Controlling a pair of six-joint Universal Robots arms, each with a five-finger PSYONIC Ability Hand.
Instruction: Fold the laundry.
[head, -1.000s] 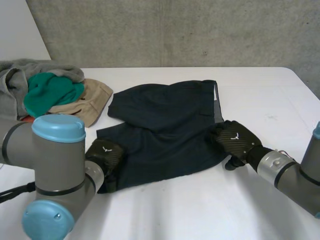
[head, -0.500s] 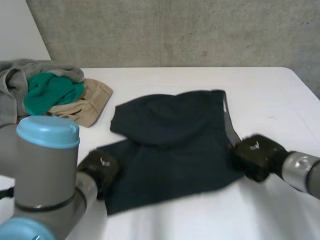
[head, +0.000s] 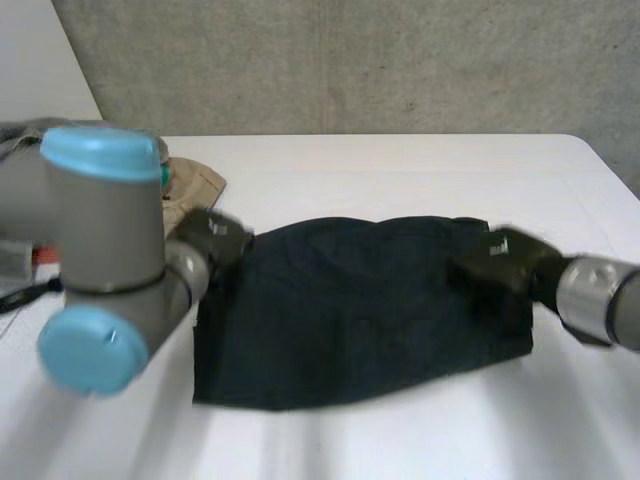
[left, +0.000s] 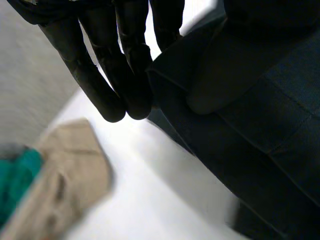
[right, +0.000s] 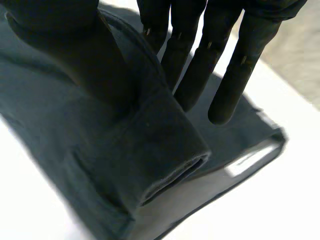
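**White table, concrete wall: dark shorts held at both far corners**

White table (head: 400, 165) before a grey concrete wall (head: 350, 60). We list what we find on and above it.

1. Dark shorts (head: 360, 300). They are of navy woven cloth, matte and soft, with stitched hems. They are held up off the table, spread in the middle of the frame as a rough rectangle, with the long axis running left to right. A thick folded hem shows beside the right hand, and a pale label (right: 247, 162) lies beyond its fingertips.

2. Left hand (head: 212, 235), black, at the upper left corner of the shorts. Its straight fingers (left: 125, 75) have that corner caught against them, and we read this as clamped on the cloth.

3. Right hand (head: 495, 262), black, at the upper right corner of the shorts. The rolled hem is pinched between its thumb (right: 55, 35) and fingers (right: 200, 65), so this hand is clamped as well.

4. Tan garment (left: 70, 170) and green cloth (left: 15, 175). Both are soft and crumpled, and they lie beyond the left hand, apart from the shorts.

The relation that matters is that both hands sit on the far long edge, one at each end, and the body of the shorts stretches from them toward the bottom of the frame. Neither hand is nearer than the other. In our judgement the coming move needs both to travel together across the short axis, keeping the held edge straight.
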